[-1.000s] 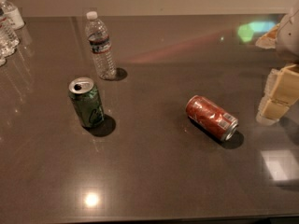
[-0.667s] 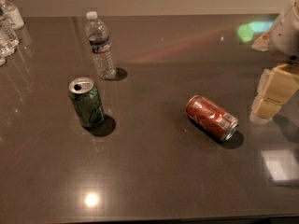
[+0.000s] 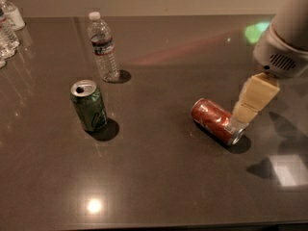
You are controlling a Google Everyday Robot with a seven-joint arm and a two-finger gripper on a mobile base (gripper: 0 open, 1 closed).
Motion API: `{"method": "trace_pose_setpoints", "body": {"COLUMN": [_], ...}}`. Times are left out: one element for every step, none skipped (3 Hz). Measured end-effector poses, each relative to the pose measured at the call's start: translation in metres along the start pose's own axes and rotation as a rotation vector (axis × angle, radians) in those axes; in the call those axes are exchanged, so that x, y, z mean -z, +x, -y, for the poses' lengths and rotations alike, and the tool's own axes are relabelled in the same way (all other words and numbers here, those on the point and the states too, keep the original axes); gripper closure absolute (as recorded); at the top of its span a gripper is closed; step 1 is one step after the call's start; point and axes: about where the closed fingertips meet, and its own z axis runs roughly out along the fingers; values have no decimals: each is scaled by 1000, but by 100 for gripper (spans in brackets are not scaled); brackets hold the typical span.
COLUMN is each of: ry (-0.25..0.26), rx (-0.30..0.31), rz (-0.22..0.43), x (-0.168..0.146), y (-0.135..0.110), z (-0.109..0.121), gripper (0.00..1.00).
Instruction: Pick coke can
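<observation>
The coke can (image 3: 215, 120) is red with silver ends and lies on its side on the dark table, right of centre. My gripper (image 3: 249, 109) hangs from the white arm at the upper right. Its cream-coloured tip overlaps the can's right end in view, still well above it. Only one cream finger shows from this angle.
A green can (image 3: 89, 106) with a silver top stands upright at the left. A clear water bottle (image 3: 103, 47) stands behind it. More bottles (image 3: 7, 25) sit at the far left edge. The table's front edge (image 3: 154, 224) runs along the bottom.
The arm has swung left and down, bringing the gripper from beside the can's right side to well above its right end. The can has not moved.
</observation>
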Motion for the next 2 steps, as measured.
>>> {"method": "trace_pose_setpoints", "body": {"ry": [3, -10], "rx": [-147, -250], "rz": [-16, -48], "x": [-20, -45], "y": [-3, -10], "z": [-2, -2], "gripper": [0, 0]}}
